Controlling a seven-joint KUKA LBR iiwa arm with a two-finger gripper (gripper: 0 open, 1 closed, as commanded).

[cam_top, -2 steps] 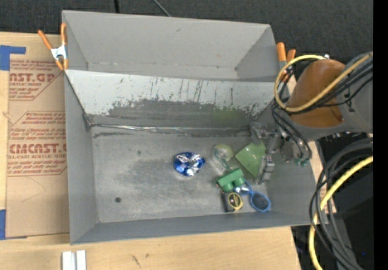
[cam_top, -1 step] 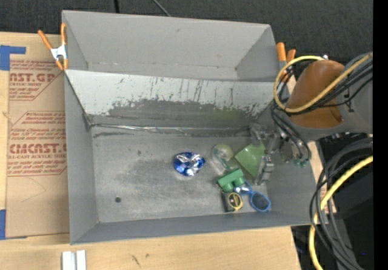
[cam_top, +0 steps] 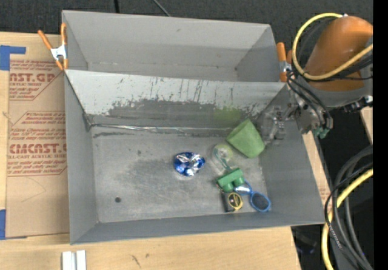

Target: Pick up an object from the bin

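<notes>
- Pale green wedge-shaped piece, apparently foam or folded cloth [cam_top: 245,139]: lies on the right side of the grey metal bin [cam_top: 151,50], near the foot of the scratched back slope.
- Hand [cam_top: 272,127]: sits low in the bin, just beside the wedge on its right. Contact cannot be confirmed. Whether the hand is apart or together cannot be told from this view.
- Expected handling (a judgement from appearance only): light, soft and compressible, not fragile. The matte surface suggests little risk of slipping.
- Recommended hold: across the upper right edge, the part nearest the hand. Allow for the material to squash before the grip becomes firm.
- Adjacent items: a small clear glassy object [cam_top: 221,155] lies just below and to the left of the wedge. A bright green block [cam_top: 230,179] and a blue loop [cam_top: 260,203] lie further toward the front.
- Separate item: a crumpled blue-and-white wrapper [cam_top: 189,164] lies near the floor's middle, apart from the wedge.
- Caution: a low approach may nudge the clear object.
</notes>
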